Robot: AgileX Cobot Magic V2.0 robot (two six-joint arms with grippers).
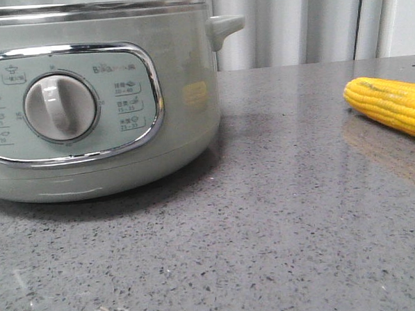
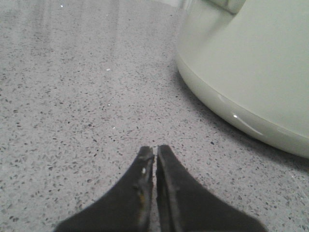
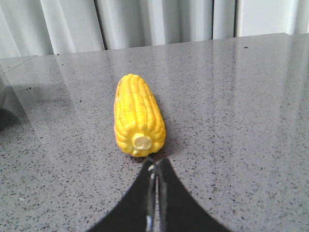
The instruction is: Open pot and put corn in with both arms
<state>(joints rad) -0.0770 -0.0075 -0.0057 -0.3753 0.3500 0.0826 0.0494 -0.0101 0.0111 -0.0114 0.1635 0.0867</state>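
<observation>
right wrist view: clenched black fingers (image 3: pixel 155 163) near ridged yellow corn (image 3: pixel 137 114), speckled countertop (image 3: pixel 241 121).

The pot (image 1: pixel 93 99) stands on the table (image 1: pixel 281 228) at about ten o'clock from the middle of the front view, its dial (image 1: pixel 60 107) facing the camera and its side handle (image 1: pixel 225 26) sticking out toward three o'clock. The corn (image 1: pixel 393 104) lies flat on the table at three o'clock, well apart from the pot. A curtain (image 1: pixel 291 22) hangs behind the table at twelve o'clock.
</observation>
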